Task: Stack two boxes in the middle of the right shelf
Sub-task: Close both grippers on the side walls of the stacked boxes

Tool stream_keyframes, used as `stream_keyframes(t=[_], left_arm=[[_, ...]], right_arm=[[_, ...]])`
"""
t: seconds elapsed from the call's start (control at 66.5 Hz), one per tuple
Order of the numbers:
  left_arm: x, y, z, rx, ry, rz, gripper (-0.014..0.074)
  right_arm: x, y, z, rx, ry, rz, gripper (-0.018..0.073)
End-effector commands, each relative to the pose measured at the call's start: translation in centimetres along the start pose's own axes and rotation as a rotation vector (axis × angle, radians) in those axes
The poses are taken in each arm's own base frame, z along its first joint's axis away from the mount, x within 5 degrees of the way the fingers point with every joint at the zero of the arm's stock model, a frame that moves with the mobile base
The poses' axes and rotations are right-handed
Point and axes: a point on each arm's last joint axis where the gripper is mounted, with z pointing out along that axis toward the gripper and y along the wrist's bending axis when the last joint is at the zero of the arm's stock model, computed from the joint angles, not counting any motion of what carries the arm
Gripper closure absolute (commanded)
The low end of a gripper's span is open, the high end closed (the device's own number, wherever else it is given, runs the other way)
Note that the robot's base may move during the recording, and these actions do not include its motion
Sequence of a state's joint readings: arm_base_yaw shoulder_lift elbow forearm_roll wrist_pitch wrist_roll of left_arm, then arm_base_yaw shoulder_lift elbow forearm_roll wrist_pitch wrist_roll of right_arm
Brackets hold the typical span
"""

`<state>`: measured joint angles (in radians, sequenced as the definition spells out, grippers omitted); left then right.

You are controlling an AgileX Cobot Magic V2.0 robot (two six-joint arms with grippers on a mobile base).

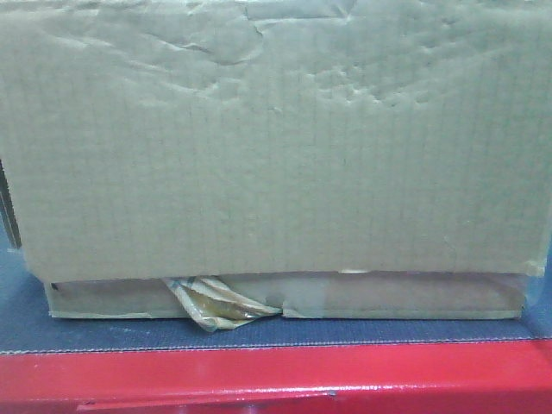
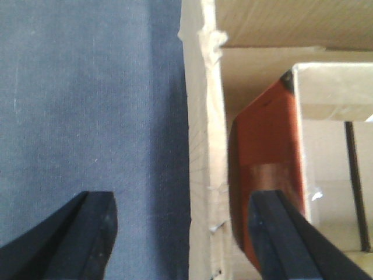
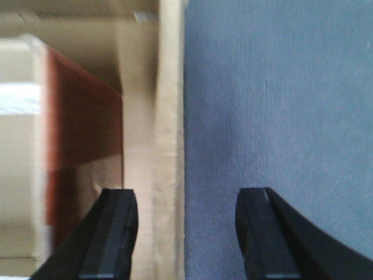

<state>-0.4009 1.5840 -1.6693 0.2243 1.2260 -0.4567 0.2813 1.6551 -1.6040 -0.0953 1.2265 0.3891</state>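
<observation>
The large box [image 1: 276,138] sits on the thin box [image 1: 388,297], and the pair rests on the matted desk [image 1: 86,332] close behind its red front edge [image 1: 276,379]. A tuft of tape [image 1: 211,306] sticks out of the thin box's front. The stack's long axis runs side to side, along that edge. The shelf shows in no view.

The coming move turns on how each arm stands to an end wall of the large box. The left fingers [image 2: 93,233] are apart and straddle the left wall [image 2: 201,146] — one finger over the bare mat, the other inside the open top. The right fingers [image 3: 116,233] are apart in the same way across the right wall [image 3: 166,146]. Each wall runs straight away from the wrist, square to the line of closing. In both views it lies nearer the inner finger than the outer one. Neither arm looks nearer than the other, and nothing is clamped yet.

The large box is open-topped and not empty. The left wrist view shows a red-brown item [image 2: 268,134] against the wall, with a pale inner carton [image 2: 332,87] beside it. Judging from this, each inner finger has little room — the red-brown item is right under the left one. The likely step is closing on both walls at once.
</observation>
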Motion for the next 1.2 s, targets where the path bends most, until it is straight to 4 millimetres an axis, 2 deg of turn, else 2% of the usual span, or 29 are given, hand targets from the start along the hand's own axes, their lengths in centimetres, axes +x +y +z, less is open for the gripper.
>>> stream_keyframes(t=[0.0,0.361,0.451,0.527,0.677,1.189], left_arm=[[0.0,0.0,-0.3,0.006,-0.01,0.002,0.0214],[0.0,0.0,-0.3,0.006,-0.01,0.002,0.0214],[0.0,0.0,-0.3,0.006,-0.01,0.002,0.0214],[0.0,0.0,0.0,0.004,-0.004,0.003,0.0214],[0.0,-0.6,1.3,0.01,0.036,0.002,0.0214],[0.1,-1.5,4.7,-0.008,0.116,0.013,0.0214]], right_arm=[[0.1,0.0,0.2,0.004,0.003,0.004,0.0296],[0.1,0.0,0.2,0.004,0.003,0.004,0.0296],[0.1,0.0,0.2,0.004,0.003,0.004,0.0323],[0.1,0.0,0.2,0.004,0.003,0.004,0.0391],[0.1,0.0,0.2,0.004,0.003,0.004,0.0725],[0.1,0.0,0.2,0.004,0.003,0.004,0.0724]])
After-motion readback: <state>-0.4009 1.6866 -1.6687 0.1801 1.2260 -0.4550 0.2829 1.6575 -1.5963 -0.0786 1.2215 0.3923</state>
